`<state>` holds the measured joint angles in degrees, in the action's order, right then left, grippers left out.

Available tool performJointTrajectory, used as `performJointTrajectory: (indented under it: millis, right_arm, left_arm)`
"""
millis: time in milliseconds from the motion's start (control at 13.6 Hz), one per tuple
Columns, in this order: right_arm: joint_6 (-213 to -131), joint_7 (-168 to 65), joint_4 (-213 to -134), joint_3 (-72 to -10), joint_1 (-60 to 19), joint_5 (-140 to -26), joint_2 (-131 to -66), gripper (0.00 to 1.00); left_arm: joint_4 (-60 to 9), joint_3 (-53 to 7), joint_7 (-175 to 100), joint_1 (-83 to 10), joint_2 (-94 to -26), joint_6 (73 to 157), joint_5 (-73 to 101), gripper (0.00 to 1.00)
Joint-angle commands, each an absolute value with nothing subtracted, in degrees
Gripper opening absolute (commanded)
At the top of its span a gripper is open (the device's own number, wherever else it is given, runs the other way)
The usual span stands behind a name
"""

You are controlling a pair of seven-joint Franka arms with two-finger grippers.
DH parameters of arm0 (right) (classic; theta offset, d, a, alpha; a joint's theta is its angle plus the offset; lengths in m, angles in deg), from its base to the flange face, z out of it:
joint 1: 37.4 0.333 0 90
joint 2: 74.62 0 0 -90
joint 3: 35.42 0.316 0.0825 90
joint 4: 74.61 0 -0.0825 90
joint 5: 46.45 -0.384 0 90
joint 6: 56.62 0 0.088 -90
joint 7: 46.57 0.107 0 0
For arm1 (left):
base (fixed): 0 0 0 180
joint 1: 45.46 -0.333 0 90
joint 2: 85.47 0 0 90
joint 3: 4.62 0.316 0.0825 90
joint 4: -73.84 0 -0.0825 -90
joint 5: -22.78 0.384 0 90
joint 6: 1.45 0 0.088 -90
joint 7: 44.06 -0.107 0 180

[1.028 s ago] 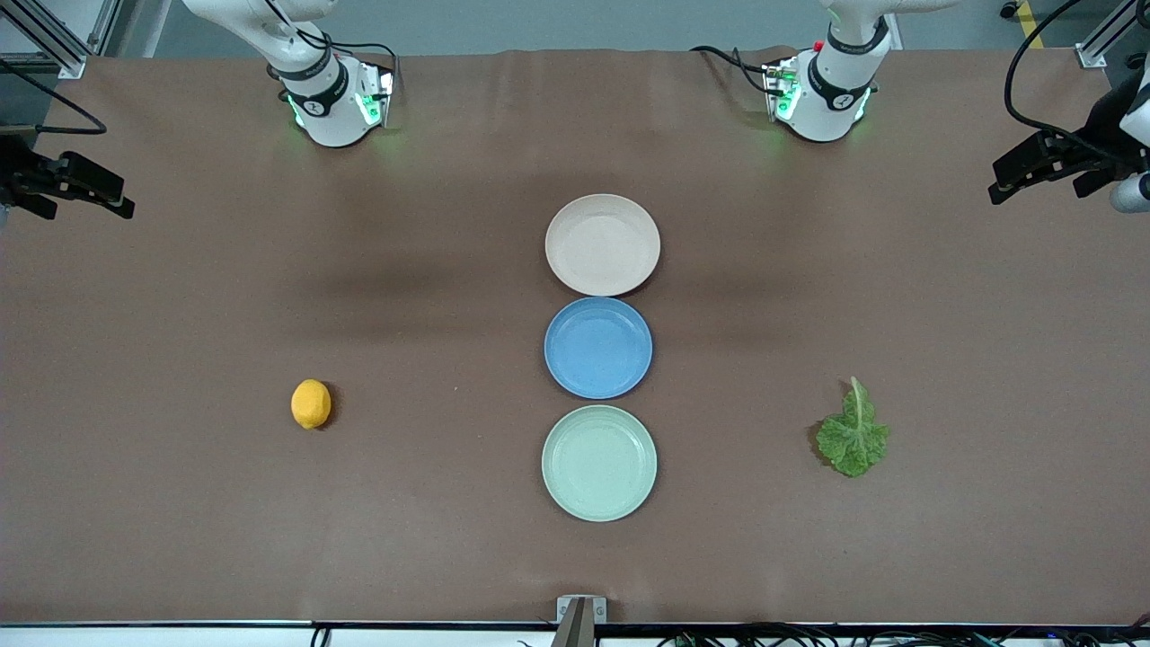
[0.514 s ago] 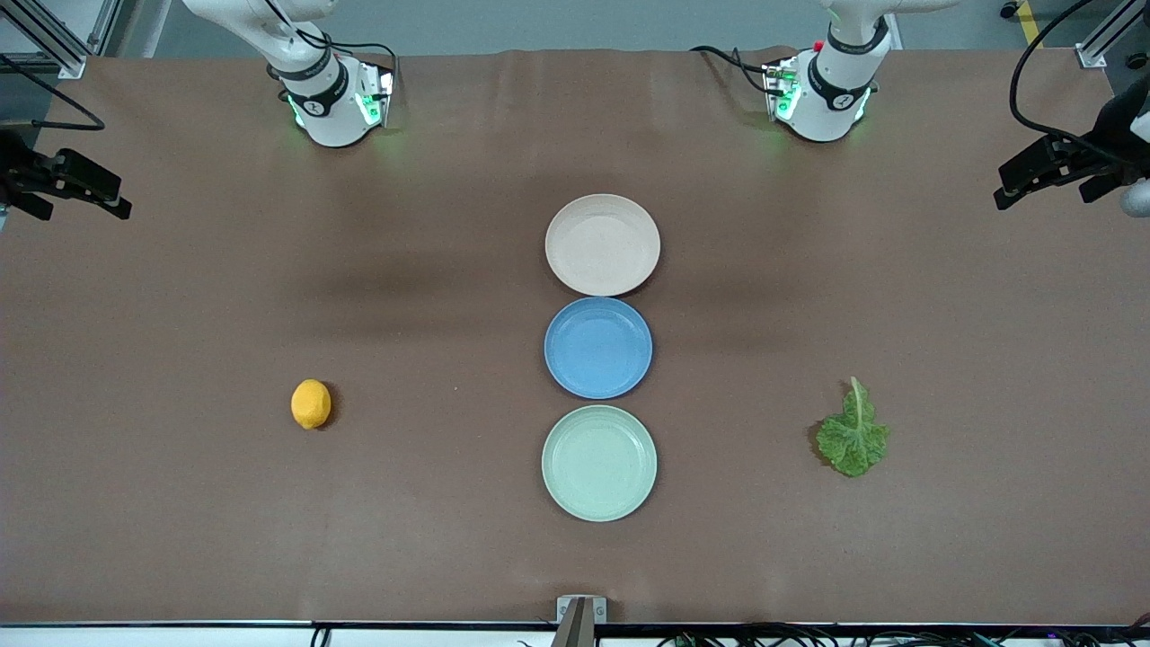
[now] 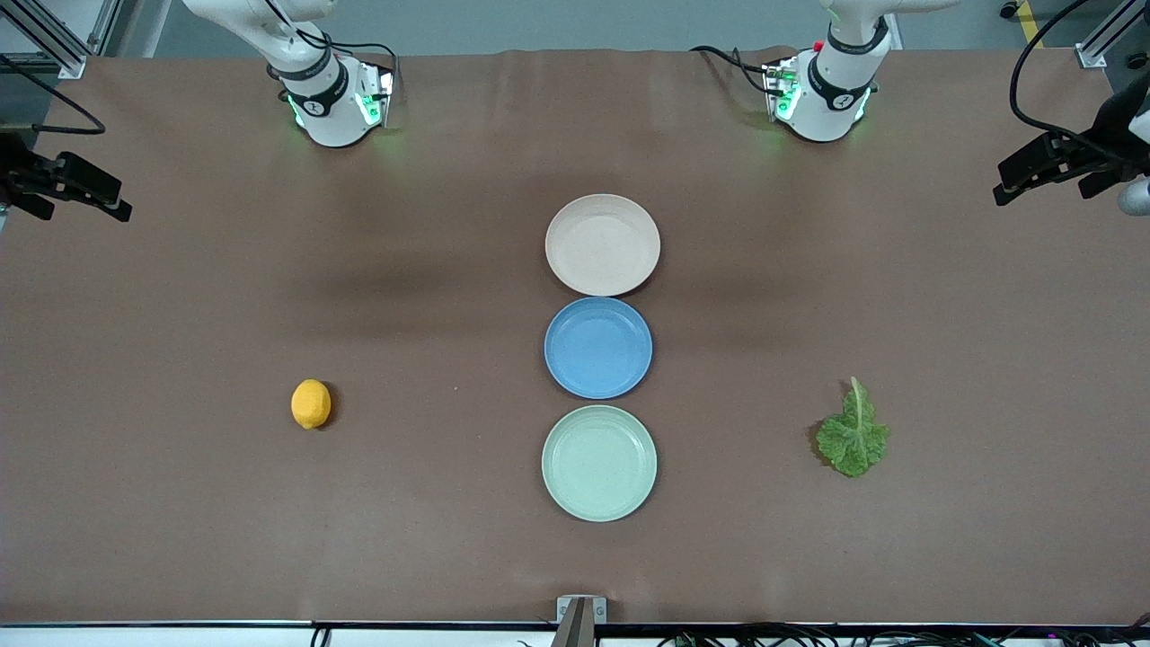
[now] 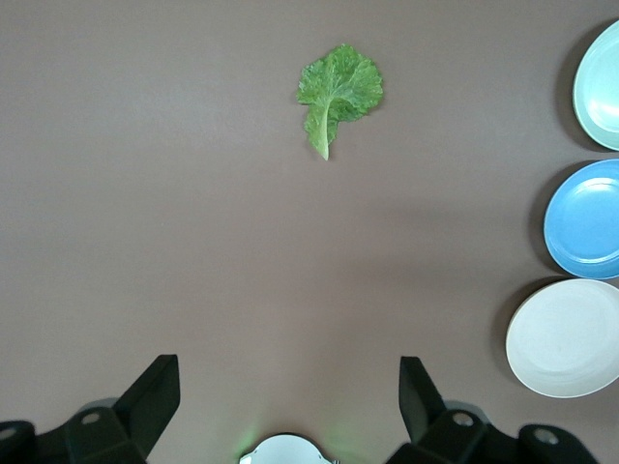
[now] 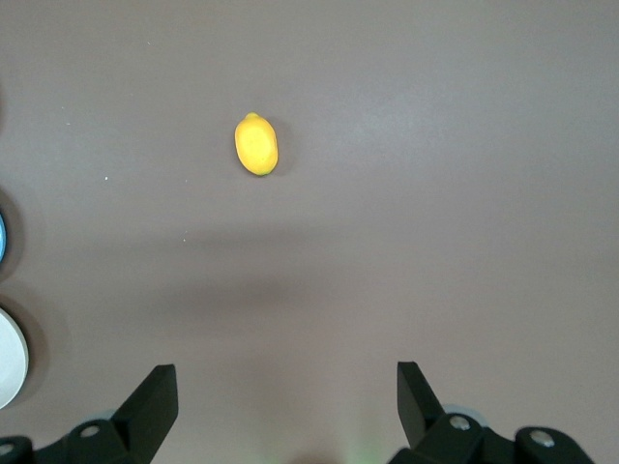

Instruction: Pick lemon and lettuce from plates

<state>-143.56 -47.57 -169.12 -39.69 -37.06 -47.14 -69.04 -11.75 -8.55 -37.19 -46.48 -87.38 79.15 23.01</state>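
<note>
We see the lemon [image 3: 311, 403] and the lettuce [image 3: 853, 434] lying on the bare table [image 3: 180, 314], not on any plate, so we judge the picking has not yet begun. The lemon lies well below the right gripper [image 5: 285, 406], whose fingers stand wide apart; the lettuce lies well below the left gripper [image 4: 288, 401], also spread and holding nothing. Both arms wait high at the table's ends. The beige plate [image 3: 602, 244], the blue plate [image 3: 598, 348] and the green plate [image 3: 599, 463] are all empty.
</note>
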Motion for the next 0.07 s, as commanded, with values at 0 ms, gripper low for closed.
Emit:
performJointTrajectory:
  millis: [0]
  right_arm:
    - [-144.1,-47.1,-171.3,-38.6,-37.9,-47.1,-67.2,1.00]
  left_arm:
    - [-10.4,-8.6,-37.2,-46.4,-87.0,77.8,22.9,1.00]
